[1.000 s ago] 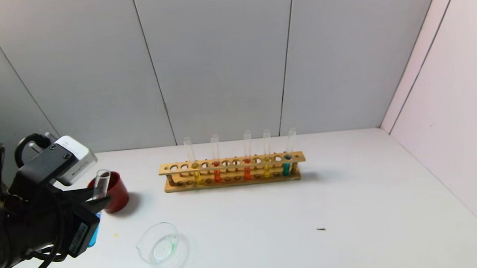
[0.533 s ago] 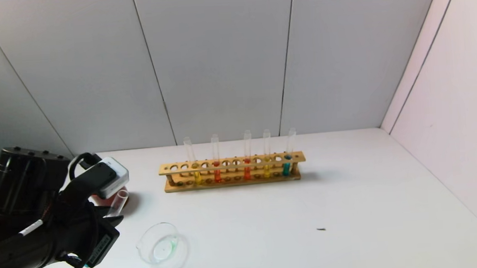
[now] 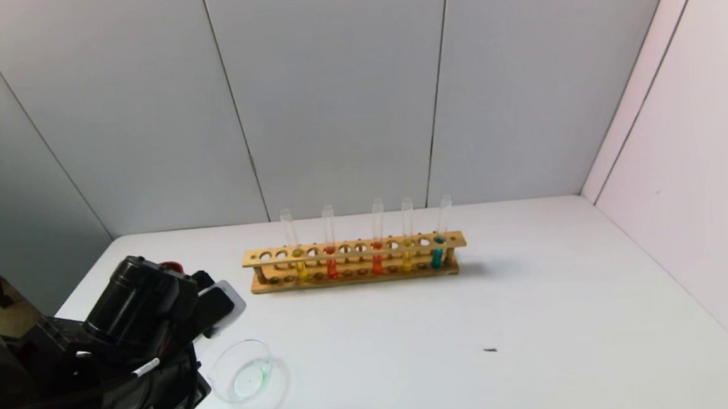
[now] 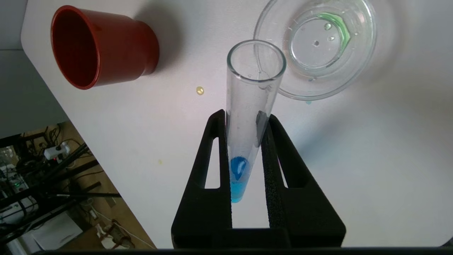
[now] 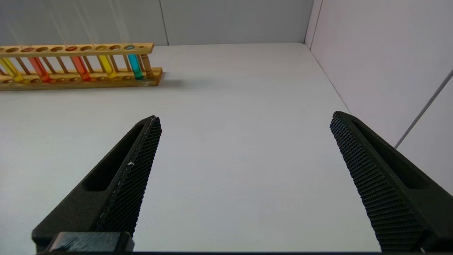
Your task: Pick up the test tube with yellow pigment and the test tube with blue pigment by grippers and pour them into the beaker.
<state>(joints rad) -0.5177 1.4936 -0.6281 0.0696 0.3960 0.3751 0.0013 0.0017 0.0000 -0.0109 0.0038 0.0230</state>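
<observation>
My left gripper (image 4: 245,115) is shut on a test tube with blue pigment (image 4: 253,81). A little blue liquid (image 4: 238,177) sits at the tube's closed end, and its open mouth overlaps the near rim of the beaker (image 4: 361,53). The beaker (image 3: 223,380) holds a thin film of greenish liquid. In the head view my left wrist (image 3: 136,307) hides the fingers beside the beaker. Two yellow pigment tubes (image 3: 300,268) (image 3: 407,259) and another blue tube (image 3: 436,255) stand in the wooden rack (image 3: 356,279). My right gripper (image 5: 244,118) is open and empty above bare table.
A dark red cup (image 4: 106,49) stands by the table's left edge, close to the beaker. Two orange-red tubes (image 3: 332,266) stand in the rack. Small yellow drops (image 4: 200,90) lie on the table. Grey walls close the back and right.
My left arm has swung down and toward the beaker and rolled over. The blue tube went from upright to tipped toward the beaker. The wrist now hides the red cup in the head view.
</observation>
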